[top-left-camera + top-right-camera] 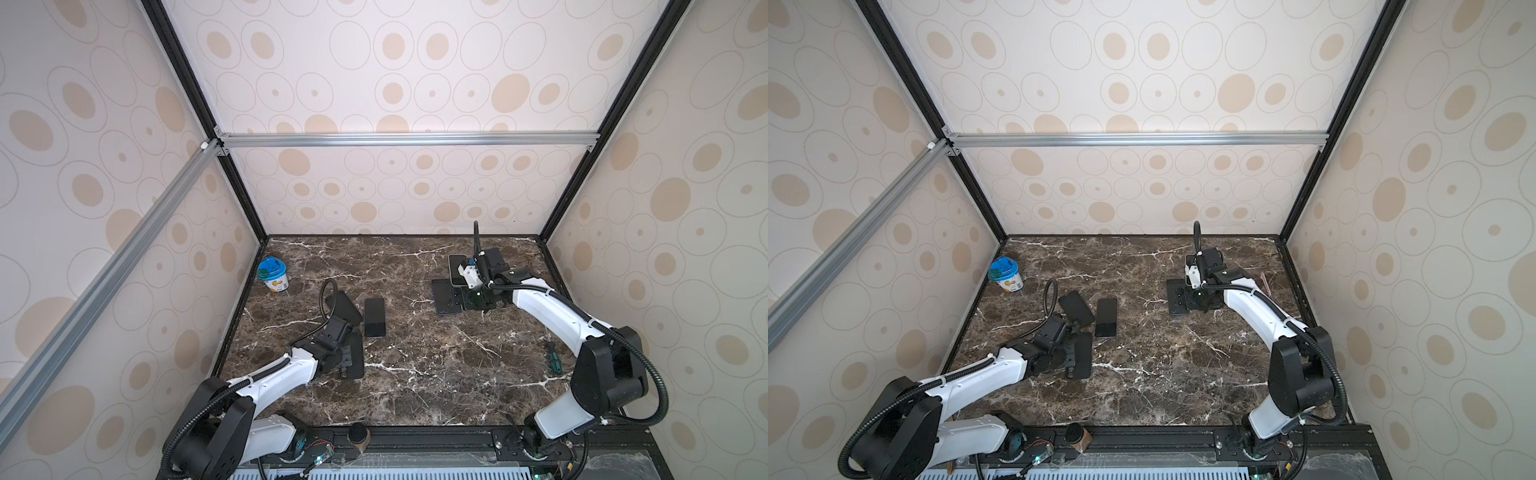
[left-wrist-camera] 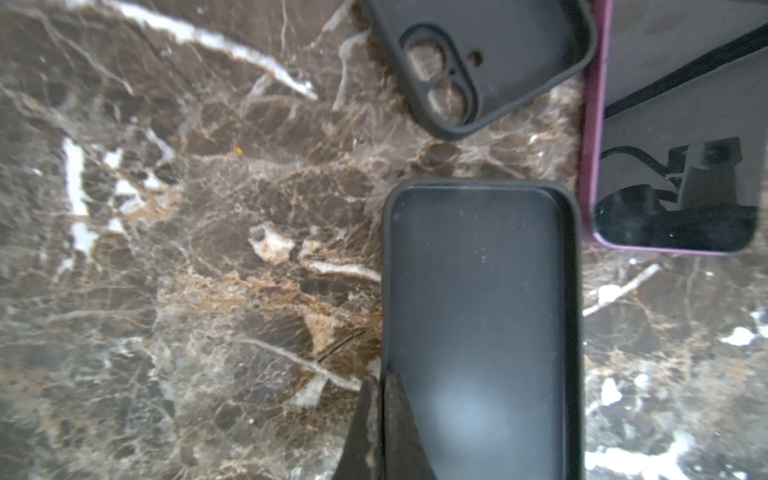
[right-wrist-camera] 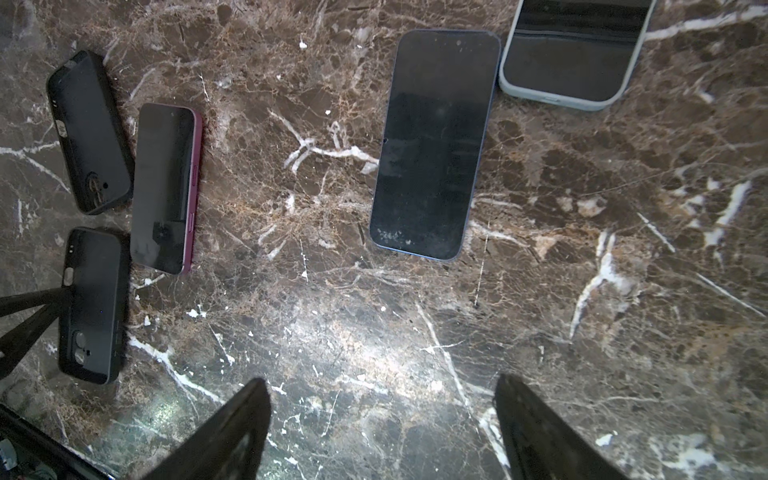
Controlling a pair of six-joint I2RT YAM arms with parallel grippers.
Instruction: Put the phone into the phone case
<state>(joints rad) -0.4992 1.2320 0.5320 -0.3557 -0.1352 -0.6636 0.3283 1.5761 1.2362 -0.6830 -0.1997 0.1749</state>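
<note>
Firmly pinching one long wall of the empty black phone case [image 2: 478, 324], the left gripper [image 2: 376, 386] should pin it flat on the marble table [image 2: 208, 249] while the maroon-edged phone [image 2: 673, 137], lying just beside it, goes in corner first; the right gripper [image 3: 381, 380] hangs wide open, well apart.

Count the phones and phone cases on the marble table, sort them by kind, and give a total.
Empty black phone cases: 2
Bare phones: 2, the maroon phone and the blue phone
Phone in a grey case: 1
Total: 5
</note>
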